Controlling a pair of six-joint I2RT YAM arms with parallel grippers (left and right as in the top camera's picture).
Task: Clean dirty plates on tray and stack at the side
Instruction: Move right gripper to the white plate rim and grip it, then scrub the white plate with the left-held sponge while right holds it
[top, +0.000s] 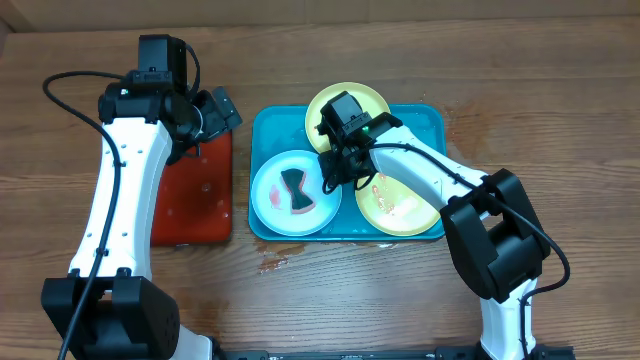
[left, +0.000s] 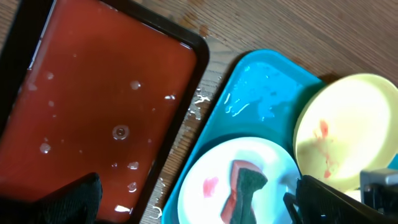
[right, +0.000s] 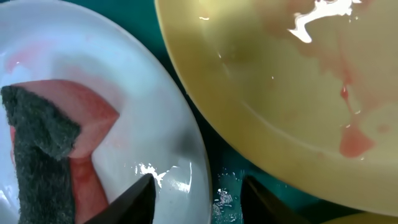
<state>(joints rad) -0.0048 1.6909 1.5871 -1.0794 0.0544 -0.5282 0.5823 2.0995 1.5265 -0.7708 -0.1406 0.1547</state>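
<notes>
The turquoise tray (top: 432, 118) holds three plates. A white plate carries a dark sponge (top: 295, 188) and red smears. One yellow-green plate (top: 375, 100) sits at the far side and another (top: 400, 212) at the near right. My right gripper (top: 335, 172) is open low over the tray. In the right wrist view its fingers (right: 199, 199) straddle the white plate's rim (right: 186, 143), beside a smeared yellow-green plate (right: 280, 93). My left gripper (top: 222, 112) is open and empty above the red-orange tray. The left wrist view shows the white plate (left: 211, 168).
A wet red-orange tray with a black rim (top: 195, 200) lies left of the turquoise tray and also shows in the left wrist view (left: 106, 93). Water drops lie on the wooden table (top: 280, 262) in front of the turquoise tray.
</notes>
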